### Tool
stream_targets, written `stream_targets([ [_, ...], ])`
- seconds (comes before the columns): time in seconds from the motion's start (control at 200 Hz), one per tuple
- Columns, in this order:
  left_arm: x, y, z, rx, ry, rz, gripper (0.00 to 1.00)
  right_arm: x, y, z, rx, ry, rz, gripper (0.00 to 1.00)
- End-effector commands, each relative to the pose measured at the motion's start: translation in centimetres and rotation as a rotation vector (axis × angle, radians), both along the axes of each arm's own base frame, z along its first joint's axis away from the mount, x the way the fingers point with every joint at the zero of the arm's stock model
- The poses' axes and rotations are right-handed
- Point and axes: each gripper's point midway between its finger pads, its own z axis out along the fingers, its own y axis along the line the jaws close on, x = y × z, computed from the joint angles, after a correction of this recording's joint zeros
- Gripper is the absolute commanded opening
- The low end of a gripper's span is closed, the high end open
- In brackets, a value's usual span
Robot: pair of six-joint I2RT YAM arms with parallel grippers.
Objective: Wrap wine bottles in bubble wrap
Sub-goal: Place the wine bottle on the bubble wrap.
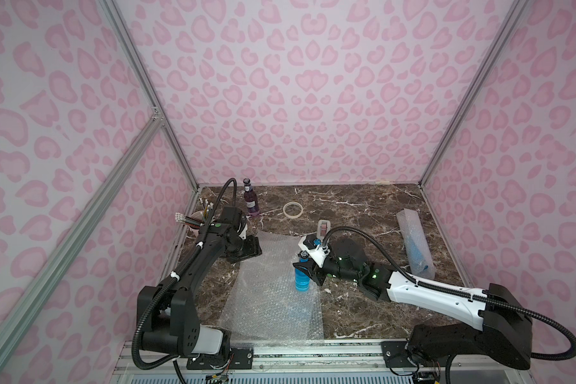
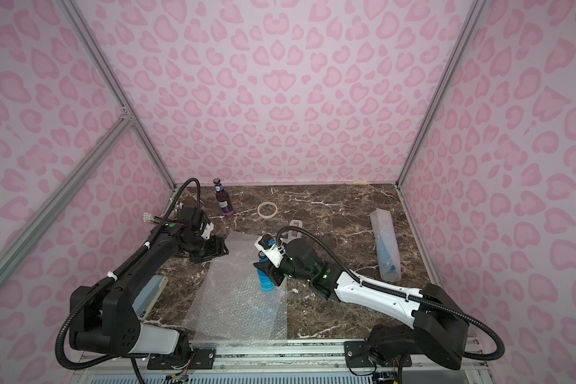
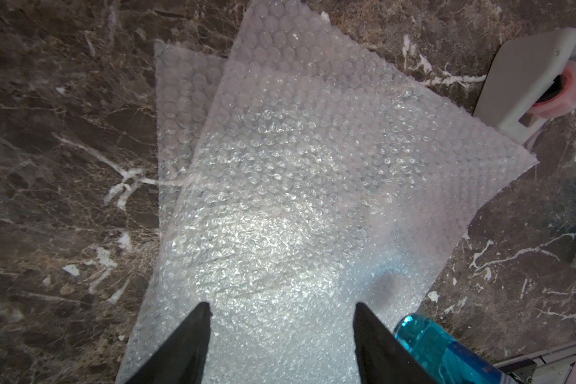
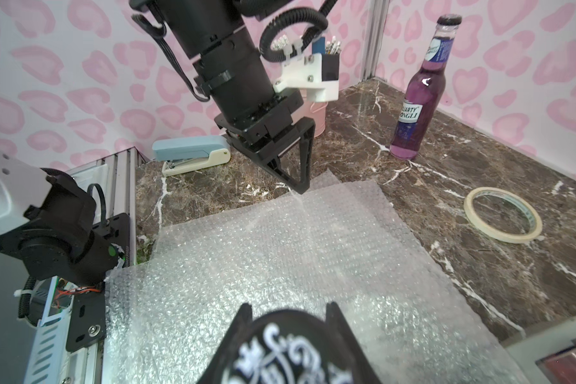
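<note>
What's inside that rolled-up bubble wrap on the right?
A blue bottle shows through the bubble wrap roll; the wrap blurs its cap and label, so those cannot be made out.

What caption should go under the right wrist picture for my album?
Right gripper gripping a blue bottle over bubble wrap, purple bottle standing beyond.

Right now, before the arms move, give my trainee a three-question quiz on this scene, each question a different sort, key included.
1. True or false: the purple bottle lies on its side.
2. The right tool grips: A) tape roll, B) blue bottle, C) stapler.
3. Fill in: the left tool has its jaws ____.
Key: 1 false, it stands upright; 2 B; 3 open.
</note>
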Motion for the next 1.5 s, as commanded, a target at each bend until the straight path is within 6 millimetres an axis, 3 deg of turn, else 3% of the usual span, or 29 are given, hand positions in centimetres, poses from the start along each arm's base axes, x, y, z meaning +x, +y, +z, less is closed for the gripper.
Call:
stream_targets([
  [0.0,0.1,0.2,0.1,0.002,-0.011,0.001,0.7,0.4,0.3,0.1,-0.024,-0.026,-0.018,0.06],
  [0.275,0.1,0.3,-0.3,0.004,-0.002,0.006,0.7,0.1,1.8,-3.9,-0.186,0.03,0.015,0.06],
  [0.55,-0.8,1.1,-0.1,0.04,0.012,0.029,0.7,-1.0,6.8,-6.2,-0.352,0.022,0.092,0.1],
  [0.7,-1.7,3.3,0.7,0.13,0.004,0.094,0.7,-1.6,9.6,-8.3,-0.454,-0.016,0.117,0.18],
  [0.72,-1.9,3.6,0.9,0.135,-0.001,0.109,0.7,-1.5,10.5,-7.7,-0.442,-0.026,0.12,0.19],
  [0.89,-3.3,6.6,2.4,0.167,-0.044,0.219,0.71,-2.1,13.9,-10.3,-0.471,0.004,0.164,0.2],
  [1.005,-4.4,7.4,2.6,0.164,-0.047,0.263,0.71,-2.0,15.5,-11.9,-0.47,0.014,0.183,0.22],
  [1.295,-7.1,8.1,0.7,0.179,0.045,0.36,0.71,-0.3,16.4,-16.1,-0.5,0.046,0.175,0.33],
  [1.415,-7.7,8.6,-0.2,0.199,0.074,0.394,0.71,-0.1,16.1,-16.3,-0.483,0.066,0.181,0.47],
  [1.495,-7.7,8.4,-0.6,0.194,0.089,0.39,0.71,0.1,15.7,-14.7,-0.441,0.045,0.179,0.56],
])
